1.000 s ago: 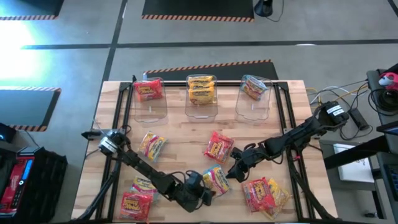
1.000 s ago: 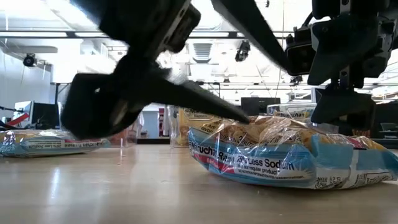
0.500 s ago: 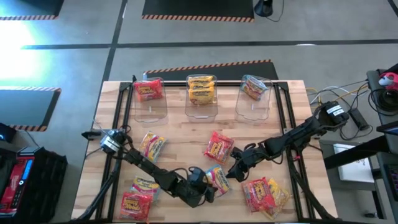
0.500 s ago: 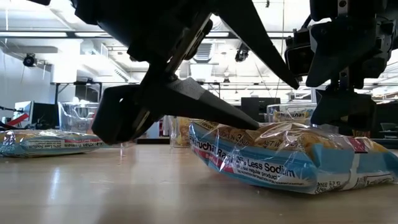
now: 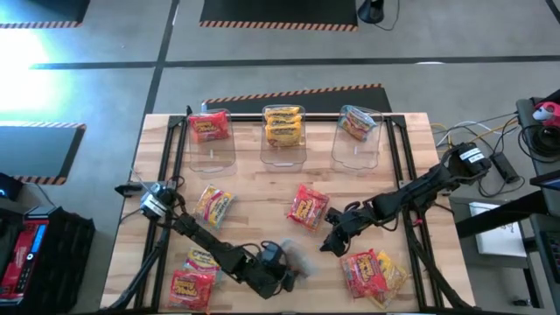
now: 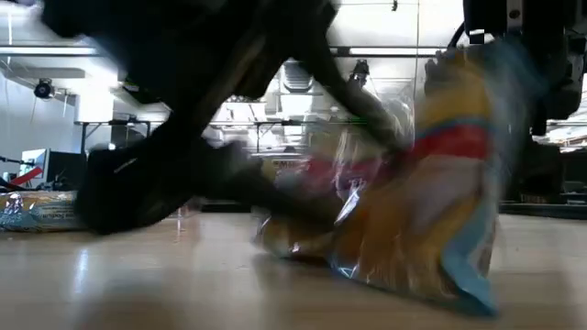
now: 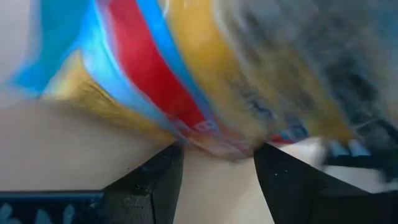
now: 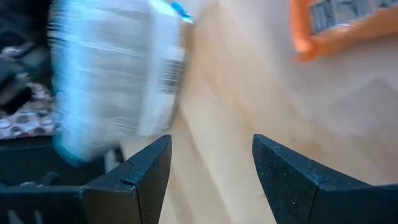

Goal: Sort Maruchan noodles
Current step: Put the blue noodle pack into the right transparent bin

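— Near the front edge of the counter (image 5: 262, 206), what does the left hand (image 5: 282, 269) do?

— It is low by a blurred multicoloured packet (image 6: 431, 192), which stands tilted on its edge; if the fingers grip it, I cannot tell.

— And the right hand (image 5: 331, 238)?

— It hangs just beside, fingers apart, holding nothing; a red packet (image 5: 307, 206) lies near it.

— Where are the other noodles?

— Some lie on the counter; some sit in three clear bins (image 5: 282, 149) at the back.
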You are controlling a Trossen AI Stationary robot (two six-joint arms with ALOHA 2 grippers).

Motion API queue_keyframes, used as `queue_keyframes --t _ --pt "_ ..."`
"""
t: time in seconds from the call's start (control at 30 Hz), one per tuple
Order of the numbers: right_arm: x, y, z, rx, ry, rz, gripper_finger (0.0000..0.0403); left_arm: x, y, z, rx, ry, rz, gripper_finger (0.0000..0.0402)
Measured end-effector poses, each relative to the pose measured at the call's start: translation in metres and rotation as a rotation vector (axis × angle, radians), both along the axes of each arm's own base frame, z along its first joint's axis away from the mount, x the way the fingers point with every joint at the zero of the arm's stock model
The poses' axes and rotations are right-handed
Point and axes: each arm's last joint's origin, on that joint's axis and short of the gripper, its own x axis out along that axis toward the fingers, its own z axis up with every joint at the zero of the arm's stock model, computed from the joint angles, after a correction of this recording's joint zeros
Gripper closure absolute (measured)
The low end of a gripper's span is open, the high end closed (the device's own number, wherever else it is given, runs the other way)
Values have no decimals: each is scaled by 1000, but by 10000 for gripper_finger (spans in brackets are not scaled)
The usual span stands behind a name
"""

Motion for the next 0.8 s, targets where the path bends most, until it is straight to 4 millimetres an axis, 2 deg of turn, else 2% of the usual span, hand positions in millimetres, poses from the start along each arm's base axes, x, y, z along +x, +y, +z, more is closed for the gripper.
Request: queue_keyframes --t 0.17,0.47,0.8 --pt "1 -1 0 -14 -13 -24 190 -6 -1 -6 -23 7 33 223" --pt "11 3 16 56 -197 -27 190 -6 -1 -6 -15 -2 42 223" --pt "23 6 33 -8 -235 -41 190 -1 7 -6 -19 -5 71 224"
